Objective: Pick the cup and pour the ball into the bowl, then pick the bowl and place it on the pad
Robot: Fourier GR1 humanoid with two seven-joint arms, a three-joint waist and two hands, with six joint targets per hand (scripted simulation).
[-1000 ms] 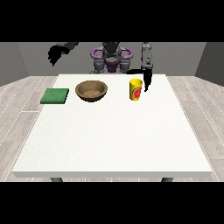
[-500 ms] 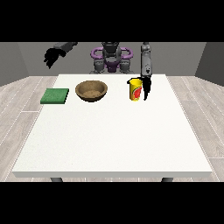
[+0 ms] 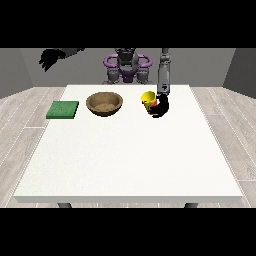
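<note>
At far left the raised hand at the view's left point(image 3: 50, 58) hangs off the table with fingers curled on nothing. The green pad point(image 3: 63, 109) lies flat near the white table point(image 3: 130, 160)'s left edge, then the brown bowl point(image 3: 104, 104). Right of it, the yellow cup point(image 3: 149, 100) tilts, mouth towards the bowl, gripped by the hand at the view's right point(image 3: 160, 108)

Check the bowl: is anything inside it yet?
The bowl shows only its brown inner surface, with no ball in sight. The yellow cup is tilted in the hand at the view's right; its contents are not visible.
</note>
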